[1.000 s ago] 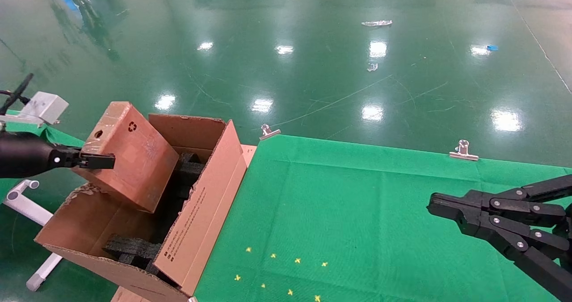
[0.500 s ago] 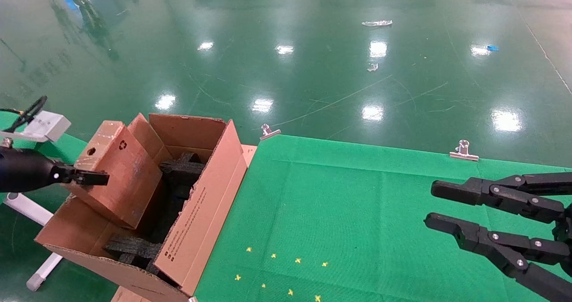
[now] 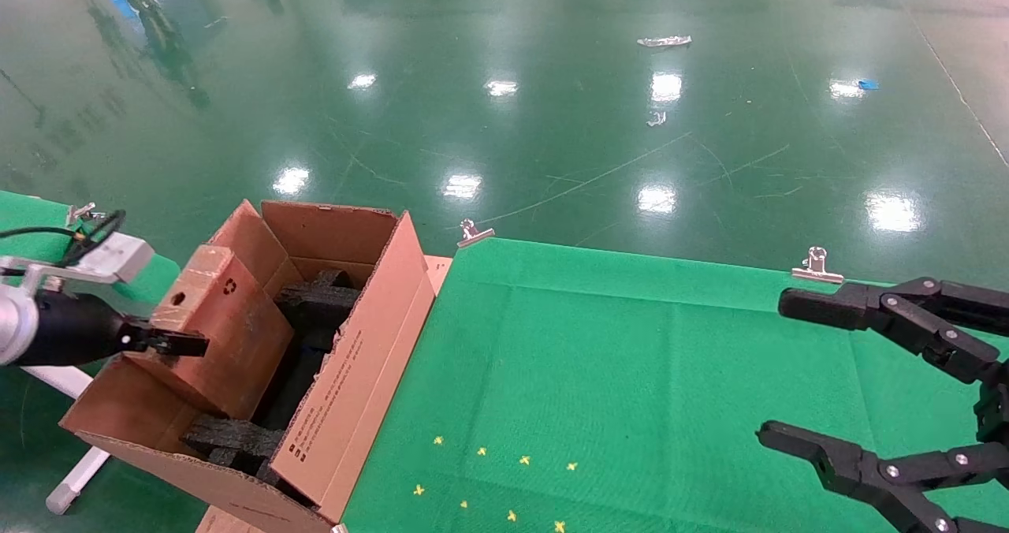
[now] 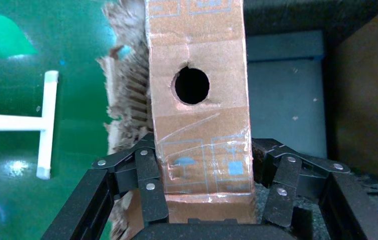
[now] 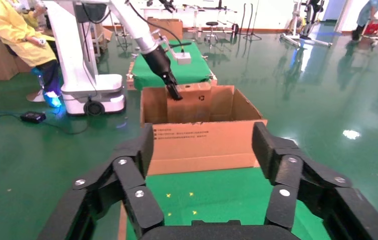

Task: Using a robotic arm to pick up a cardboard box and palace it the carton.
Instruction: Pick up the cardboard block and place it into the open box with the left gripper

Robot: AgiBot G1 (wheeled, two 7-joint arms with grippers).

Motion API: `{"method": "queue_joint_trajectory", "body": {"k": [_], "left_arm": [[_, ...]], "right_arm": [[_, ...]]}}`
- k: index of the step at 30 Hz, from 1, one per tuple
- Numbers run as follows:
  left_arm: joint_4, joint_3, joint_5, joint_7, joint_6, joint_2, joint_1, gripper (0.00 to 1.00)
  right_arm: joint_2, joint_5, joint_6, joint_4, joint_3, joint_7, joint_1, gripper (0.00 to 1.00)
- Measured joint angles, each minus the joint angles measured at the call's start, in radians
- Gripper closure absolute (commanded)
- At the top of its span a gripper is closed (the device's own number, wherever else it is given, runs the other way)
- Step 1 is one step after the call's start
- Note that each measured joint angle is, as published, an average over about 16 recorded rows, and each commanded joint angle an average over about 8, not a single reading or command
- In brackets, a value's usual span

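Currently the left gripper (image 3: 183, 345), at the far left on its white arm (image 3: 17, 328), pinches the box (image 3: 221, 332) across its narrow end; the wrist view shows fingers (image 4: 149, 187) pressed flat on both side faces, with the round hole (image 4: 192, 85) just beyond them. Box hangs tilted, lower end already inside the carton (image 3: 347, 375), along the carton's left wall, upper end with the recycling mark above the rim. Black foam (image 3: 319, 300) lies in the carton beside and below it; whether the box touches the foam cannot be told. Handling, as judged: box looks light and probably near empty, since one end-grip carries it; corrugated walls are stiff but would dent under a hard squeeze, and the taped faces may be slightly slick. A hold on the two broad flat faces, clear of the hole, seems soundest, as now. Carton's left flap has a torn, ragged edge (image 4: 121, 95) just beside the box, which could snag on it. Carton stands off the left edge of a table (image 3: 631, 375) under green cloth, clipped at the back with metal clips (image 3: 817, 266) and marked with small yellow crosses (image 3: 504, 478) near the front. Right gripper (image 3: 772, 367) hovers over the table's right side, spread wide, holding nothing. Room: glossy green floor with lamp glare, and another workstation behind the carton.
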Motion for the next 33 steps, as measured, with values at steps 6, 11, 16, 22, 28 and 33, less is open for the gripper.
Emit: {"method": "queue_joint_trajectory", "body": {"k": [6, 11, 16, 22, 28, 33], "left_arm": [[0.109, 0.01, -0.024, 0.061, -0.01, 0.074, 0.036, 1.0], [0.224, 0.012, -0.056, 0.131, -0.014, 0.149, 0.069, 1.0], [0.35, 0.007, -0.093, 0.213, -0.013, 0.227, 0.103, 1.0], [0.498, -0.005, -0.134, 0.309, -0.004, 0.309, 0.129, 0.72], [0.614, -0.021, -0.168, 0.401, 0.013, 0.364, 0.135, 0.0], [0.685, -0.034, -0.187, 0.46, 0.03, 0.392, 0.125, 0.0]], "right_arm": [[0.0, 0.0, 0.0, 0.0, 0.0, 0.0, 0.0, 0.0], [0.0, 0.0, 0.0, 0.0, -0.001, 0.0, 0.0, 0.0], [0.0, 0.001, 0.0, 0.0, -0.001, 0.0, 0.0, 0.0], [0.001, 0.001, 0.001, 0.0, -0.001, -0.001, 0.0, 0.0], [0.001, 0.001, 0.001, 0.0, -0.002, -0.001, 0.0, 0.0], [0.001, 0.001, 0.001, 0.0, -0.002, -0.001, 0.0, 0.0]]}}
